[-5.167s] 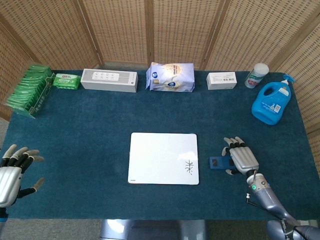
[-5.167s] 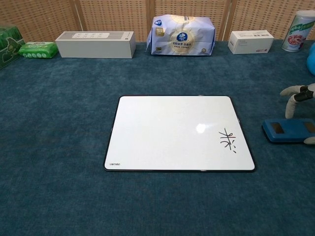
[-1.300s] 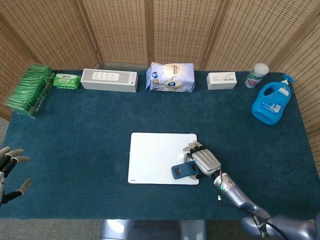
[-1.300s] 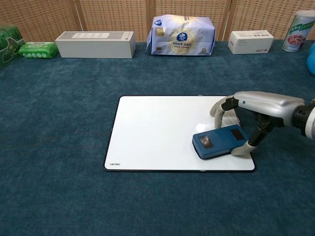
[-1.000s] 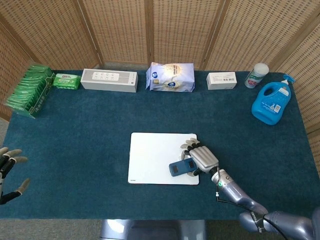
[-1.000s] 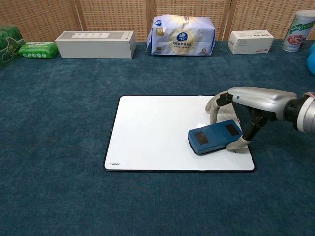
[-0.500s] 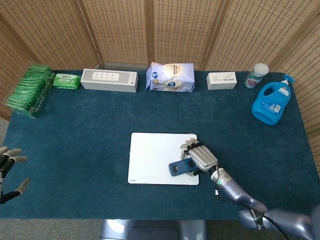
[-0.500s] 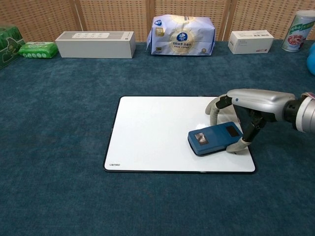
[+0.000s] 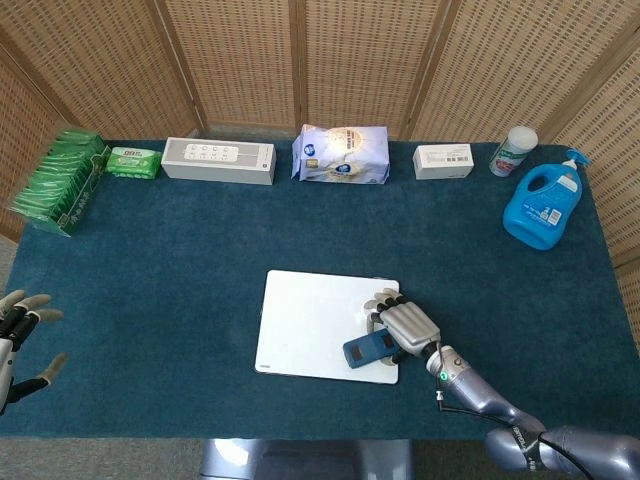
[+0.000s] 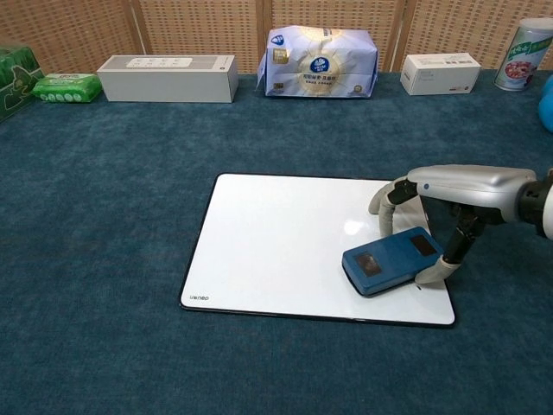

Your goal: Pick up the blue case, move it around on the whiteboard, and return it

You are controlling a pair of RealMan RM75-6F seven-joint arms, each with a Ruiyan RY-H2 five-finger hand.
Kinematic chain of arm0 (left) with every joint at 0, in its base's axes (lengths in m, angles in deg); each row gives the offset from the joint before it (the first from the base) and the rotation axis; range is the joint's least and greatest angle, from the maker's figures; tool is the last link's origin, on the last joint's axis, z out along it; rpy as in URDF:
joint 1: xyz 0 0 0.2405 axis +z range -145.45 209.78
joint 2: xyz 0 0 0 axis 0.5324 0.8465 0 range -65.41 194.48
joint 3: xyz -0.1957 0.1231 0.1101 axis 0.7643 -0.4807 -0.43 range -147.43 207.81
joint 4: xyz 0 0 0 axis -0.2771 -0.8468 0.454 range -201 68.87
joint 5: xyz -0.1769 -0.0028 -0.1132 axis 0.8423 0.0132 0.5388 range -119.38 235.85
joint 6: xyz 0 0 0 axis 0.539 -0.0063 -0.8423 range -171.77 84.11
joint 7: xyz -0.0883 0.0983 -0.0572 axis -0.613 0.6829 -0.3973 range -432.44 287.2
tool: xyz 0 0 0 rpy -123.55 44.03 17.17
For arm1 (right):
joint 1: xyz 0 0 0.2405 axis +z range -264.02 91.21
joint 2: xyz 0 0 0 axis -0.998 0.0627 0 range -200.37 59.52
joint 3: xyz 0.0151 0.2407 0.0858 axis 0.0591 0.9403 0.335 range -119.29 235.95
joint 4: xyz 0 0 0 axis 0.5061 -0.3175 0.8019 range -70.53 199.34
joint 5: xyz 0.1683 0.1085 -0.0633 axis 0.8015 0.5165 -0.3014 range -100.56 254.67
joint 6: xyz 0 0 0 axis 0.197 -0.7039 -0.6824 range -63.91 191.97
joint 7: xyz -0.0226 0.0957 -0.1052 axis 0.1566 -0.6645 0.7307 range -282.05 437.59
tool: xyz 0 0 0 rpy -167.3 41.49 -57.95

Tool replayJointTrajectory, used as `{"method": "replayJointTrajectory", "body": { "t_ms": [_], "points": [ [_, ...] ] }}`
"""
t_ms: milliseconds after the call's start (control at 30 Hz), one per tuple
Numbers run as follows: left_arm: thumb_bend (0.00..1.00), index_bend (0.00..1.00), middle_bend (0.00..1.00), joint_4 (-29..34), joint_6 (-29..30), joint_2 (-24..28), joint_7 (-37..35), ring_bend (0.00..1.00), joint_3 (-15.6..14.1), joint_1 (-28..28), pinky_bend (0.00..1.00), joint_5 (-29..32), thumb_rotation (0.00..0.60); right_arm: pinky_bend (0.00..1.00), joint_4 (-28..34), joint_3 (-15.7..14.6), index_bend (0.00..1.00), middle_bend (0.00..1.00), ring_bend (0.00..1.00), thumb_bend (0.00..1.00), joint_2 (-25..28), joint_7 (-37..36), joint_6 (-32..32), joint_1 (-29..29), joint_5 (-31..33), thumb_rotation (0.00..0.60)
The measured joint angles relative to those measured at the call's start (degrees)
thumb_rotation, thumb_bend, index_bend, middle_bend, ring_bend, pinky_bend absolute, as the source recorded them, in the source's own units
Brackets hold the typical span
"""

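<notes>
Currently my right hand [image 10: 449, 207] grasps the blue case [image 10: 393, 260] by its long edges on the whiteboard [image 10: 276, 251]; case seems rigid, light, likely slick; left hand [image 9: 15, 340] released.

one blue case [image 10: 393, 260], one whiteboard [image 10: 276, 246], two boxes [image 9: 218, 160]

Since half a second ago, the whiteboard [image 10: 276, 246] has rotated slightly clockwise and shifted toward frame right. The right hand [image 10: 449, 207] and blue case [image 10: 393, 260] have moved lower right, apparently nearer the board's bottom edge.
</notes>
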Motion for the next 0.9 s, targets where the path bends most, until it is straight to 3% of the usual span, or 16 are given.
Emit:
{"method": "replayJointTrajectory", "body": {
  "t_ms": [533, 900],
  "points": [
    [0.32, 0.33, 0.26, 0.6, 0.8, 0.1, 0.8, 0.16, -0.2, 0.6, 0.03, -0.5, 0.600, 0.00, -1.9, 2.4, 0.75, 0.20, 0.00, 0.15, 0.0, -3.5, 0.5, 1.5, -2.2, 0.600],
    [0.32, 0.33, 0.26, 1.0, 0.2, -0.2, 1.6, 0.16, 0.0, 0.1, 0.03, -0.5, 0.600, 0.00, -4.6, 1.5, 0.74, 0.17, 0.00, 0.16, -1.1, -6.2, 0.8, 0.8, -3.0, 0.600]
  ]
}}
